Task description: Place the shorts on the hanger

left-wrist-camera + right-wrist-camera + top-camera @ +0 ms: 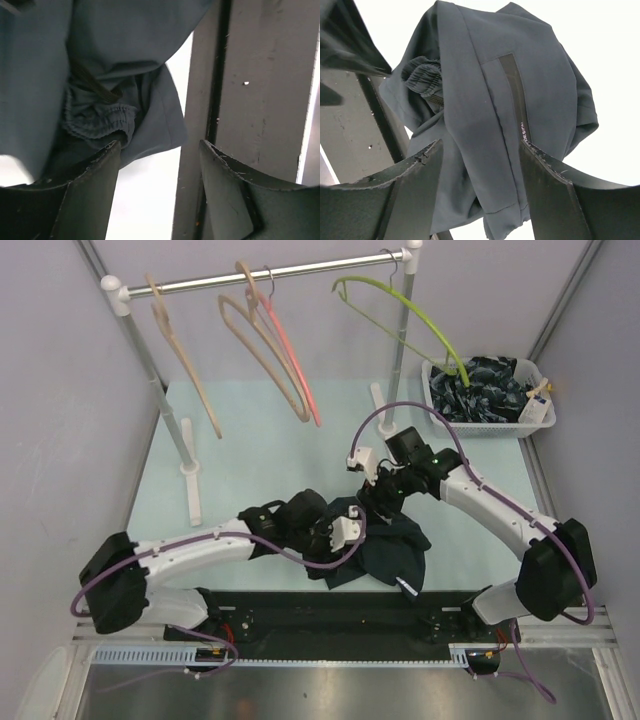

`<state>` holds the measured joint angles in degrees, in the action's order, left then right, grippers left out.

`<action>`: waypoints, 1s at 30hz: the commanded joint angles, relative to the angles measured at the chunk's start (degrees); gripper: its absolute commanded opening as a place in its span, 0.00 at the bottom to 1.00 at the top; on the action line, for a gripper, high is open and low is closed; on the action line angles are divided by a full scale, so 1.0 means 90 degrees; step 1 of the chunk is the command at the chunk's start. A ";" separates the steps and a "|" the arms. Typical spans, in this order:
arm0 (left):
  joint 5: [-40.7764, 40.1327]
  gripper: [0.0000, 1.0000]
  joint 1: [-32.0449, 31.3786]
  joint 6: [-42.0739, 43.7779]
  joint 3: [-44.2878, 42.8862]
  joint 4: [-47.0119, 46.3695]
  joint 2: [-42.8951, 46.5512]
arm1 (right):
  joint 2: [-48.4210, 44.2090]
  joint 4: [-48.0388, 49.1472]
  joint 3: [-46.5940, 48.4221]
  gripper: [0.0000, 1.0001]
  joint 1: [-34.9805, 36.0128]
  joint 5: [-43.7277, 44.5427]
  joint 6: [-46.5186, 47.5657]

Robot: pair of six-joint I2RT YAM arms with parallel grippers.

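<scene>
Crumpled dark navy fabric shorts (390, 552) lie lower centre on the pale tabletop (270, 440). The left tool (160, 145) gapes beside them, empty; the right tool (480, 142), partly open, straddles a fold.

Dark navy shorts (392, 552) crumpled on table (260, 455), lime-green hanger (425, 318) (metal hook) on rail (300, 269)

Overhead, light is soft and even; the bench (270, 465) shows only faint shadows beneath the arms (200, 545), and detail is sharp. Both wrist views blow the bench out to white behind the shorts (485, 100), while the near tool fingers (85, 200) sit dark and slightly blurred.
</scene>
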<state>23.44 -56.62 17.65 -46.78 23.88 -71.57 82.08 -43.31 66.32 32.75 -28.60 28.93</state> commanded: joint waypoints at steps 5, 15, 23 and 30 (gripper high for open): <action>-0.0582 0.72 -0.0037 -0.1179 -0.0270 -0.0563 -0.0846 | 0.0098 0.0300 -0.0231 0.66 0.0033 0.0101 -0.0197; -0.0935 0.73 0.0197 -0.1706 -0.0378 -0.0729 -0.1539 | 0.0235 0.0525 -0.0485 0.73 0.0140 -0.0006 -0.0284; -0.0720 0.31 0.0647 -0.1795 -0.0612 -0.0593 -0.1775 | 0.0138 0.0447 -0.0641 0.65 0.0228 0.0209 -0.0167; -0.0495 0.00 0.0656 -0.1367 -0.0515 -0.0437 -0.1111 | 0.0031 0.0447 -0.0651 0.00 0.0287 0.0550 -0.0187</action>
<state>17.12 -50.76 3.25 -49.41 21.34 -87.11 84.16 -39.83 60.64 34.92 -24.93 27.22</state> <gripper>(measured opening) 0.026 0.051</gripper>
